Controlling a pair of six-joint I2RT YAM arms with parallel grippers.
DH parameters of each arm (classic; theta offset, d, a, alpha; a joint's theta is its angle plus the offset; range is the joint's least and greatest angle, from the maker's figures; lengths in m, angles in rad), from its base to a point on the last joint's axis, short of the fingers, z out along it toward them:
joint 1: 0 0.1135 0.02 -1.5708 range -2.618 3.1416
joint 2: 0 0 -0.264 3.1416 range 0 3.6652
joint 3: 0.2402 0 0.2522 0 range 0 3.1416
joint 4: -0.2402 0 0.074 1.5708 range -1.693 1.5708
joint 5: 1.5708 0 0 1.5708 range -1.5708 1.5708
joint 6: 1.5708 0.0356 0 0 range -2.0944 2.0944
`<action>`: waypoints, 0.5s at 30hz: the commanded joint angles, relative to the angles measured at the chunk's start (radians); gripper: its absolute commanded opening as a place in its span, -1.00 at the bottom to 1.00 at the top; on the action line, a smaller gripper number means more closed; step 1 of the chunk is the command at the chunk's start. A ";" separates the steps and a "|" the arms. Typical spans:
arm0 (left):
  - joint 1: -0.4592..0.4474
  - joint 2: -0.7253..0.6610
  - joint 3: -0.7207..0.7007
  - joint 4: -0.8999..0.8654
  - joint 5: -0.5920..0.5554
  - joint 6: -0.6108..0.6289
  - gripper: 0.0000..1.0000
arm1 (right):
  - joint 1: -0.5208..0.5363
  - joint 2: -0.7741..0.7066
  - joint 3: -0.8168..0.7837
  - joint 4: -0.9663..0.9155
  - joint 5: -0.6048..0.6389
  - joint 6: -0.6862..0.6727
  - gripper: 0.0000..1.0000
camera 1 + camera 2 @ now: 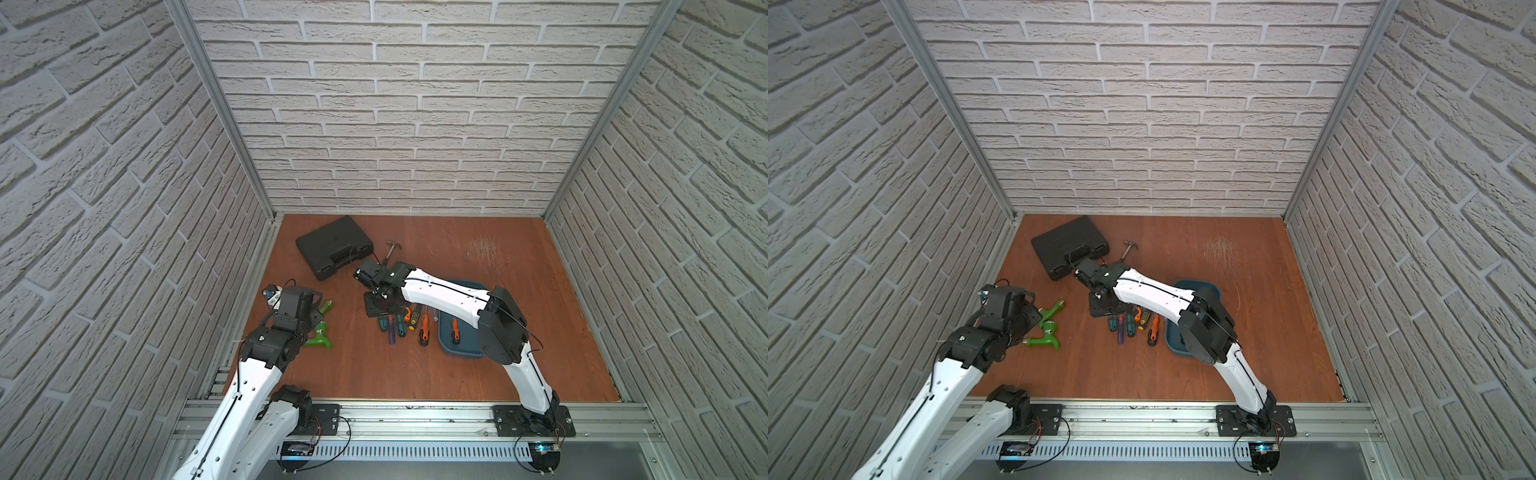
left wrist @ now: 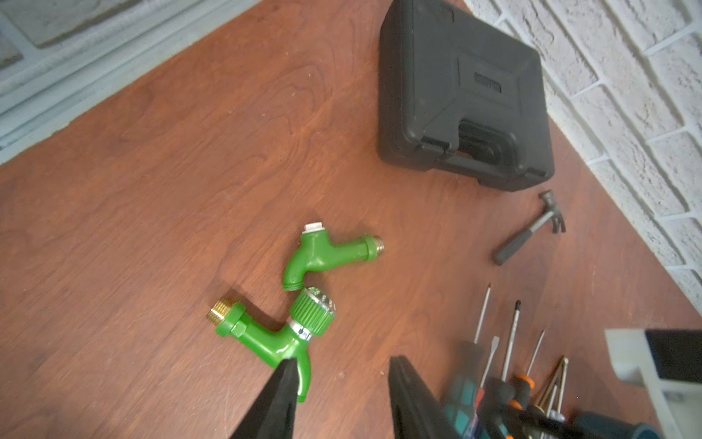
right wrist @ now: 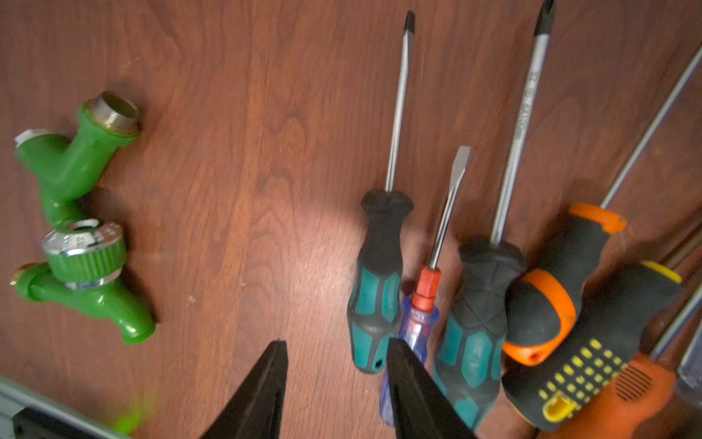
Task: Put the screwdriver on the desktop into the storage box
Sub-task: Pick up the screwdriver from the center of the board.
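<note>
Several screwdrivers point(image 1: 401, 324) lie in a heap on the desktop point(image 1: 478, 374), just left of the storage box point(image 1: 446, 347). One orange-handled screwdriver point(image 1: 455, 330) lies inside the box. My right gripper point(image 3: 336, 349) hangs open over the heap's left edge, with bare wood between its fingers. One finger point(image 3: 402, 365) crosses the blue-handled screwdriver point(image 3: 418, 315), beside the butt of a teal-and-black one point(image 3: 378, 289). A second teal-and-black one point(image 3: 478, 315) and an orange-and-black one point(image 3: 558, 281) lie further along. My left gripper point(image 2: 342, 365) is open and empty at the left of the desktop.
Two green plastic taps point(image 2: 330, 254) lie under my left gripper. A black tool case point(image 1: 332, 247) and a small hammer point(image 1: 390, 249) sit at the back left. Brick-patterned walls enclose three sides, and an aluminium rail point(image 1: 415, 415) runs along the front.
</note>
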 commanded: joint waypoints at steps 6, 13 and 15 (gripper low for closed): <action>0.031 0.003 -0.050 0.070 0.123 0.079 -0.09 | -0.007 0.096 0.150 -0.113 0.082 0.027 -0.10; 0.032 -0.006 -0.049 0.070 0.118 0.086 -0.08 | -0.010 0.142 0.166 -0.123 0.109 0.042 -0.17; 0.032 -0.004 -0.048 0.076 0.117 0.086 -0.08 | -0.010 0.151 0.167 -0.119 0.106 0.046 -0.19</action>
